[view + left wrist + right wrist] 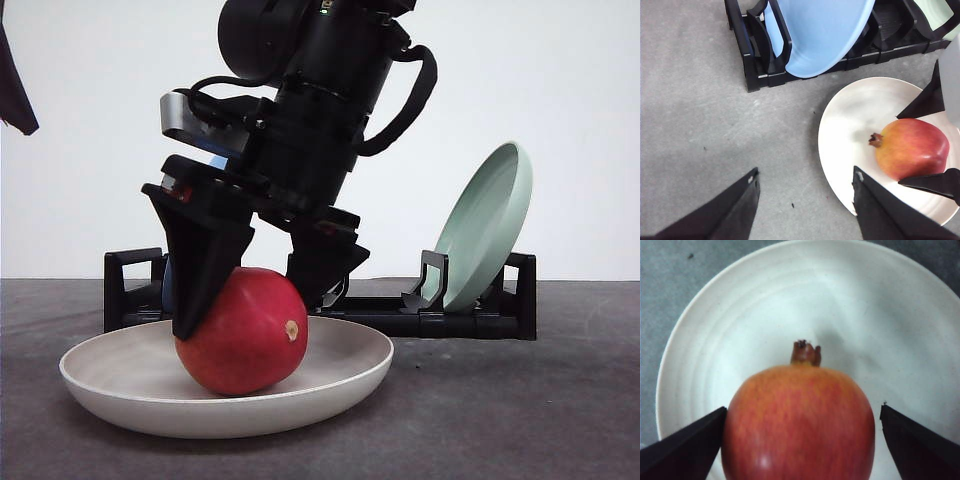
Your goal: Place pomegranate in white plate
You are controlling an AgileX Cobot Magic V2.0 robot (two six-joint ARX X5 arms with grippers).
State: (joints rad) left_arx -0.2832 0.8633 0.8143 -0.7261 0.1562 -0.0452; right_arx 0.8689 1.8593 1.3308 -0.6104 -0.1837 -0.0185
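The red pomegranate (245, 335) rests in the white plate (340, 385) at the front centre of the table. My right gripper (255, 315) reaches down over it, its fingers straddling the fruit. In the right wrist view the pomegranate (797, 425) sits on the plate (740, 315) with one finger against its side and a small gap at the other, so the right gripper (802, 415) is open. My left gripper (805, 172) hangs open and empty over bare table beside the plate (850, 125). From there the pomegranate (910, 147) shows between the right arm's fingers (927, 100).
A black dish rack (450, 320) stands behind the plate, holding a tilted pale green plate (485, 225). A blue plate (820, 35) leans in the rack (747, 55) too. Grey table extends left of the white plate and in front of it.
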